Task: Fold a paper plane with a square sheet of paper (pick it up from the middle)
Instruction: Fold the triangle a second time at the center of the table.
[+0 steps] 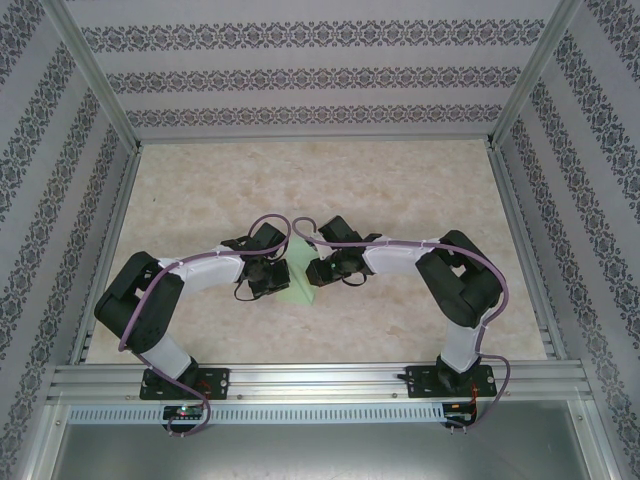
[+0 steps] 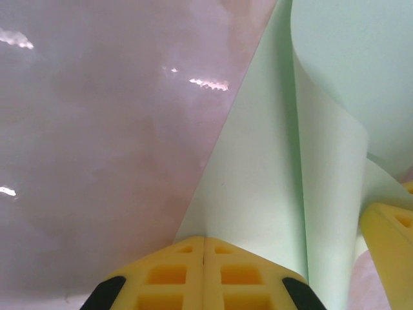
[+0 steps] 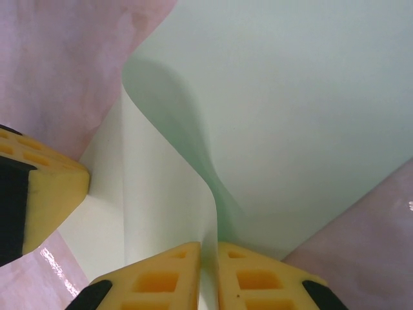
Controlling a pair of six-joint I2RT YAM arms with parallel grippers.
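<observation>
The thin pale mint-green square sheet of paper (image 1: pixel 301 288) lies mid-table between the 2 arms, on the glossy beige marbled table (image 1: pixel 400 200), partly lifted. The left gripper (image 2: pixel 204 242) has its yellow fingers pressed together on an edge of the sheet. The right gripper (image 3: pixel 208 248) has its fingers slightly open around a raised fold just beside it, where the paper curls up in 1 soft, uncreased wave.

This looks like the forming of an early fold, with no dart shape yet. To do it well, close the right fingers on the fold, then hold both pinches firm and move the 2 grippers together, so the thin paper neither tears nor slips. Carry the curled flap over until its edges meet squarely. Then press low against the table to set a sharp crease.
</observation>
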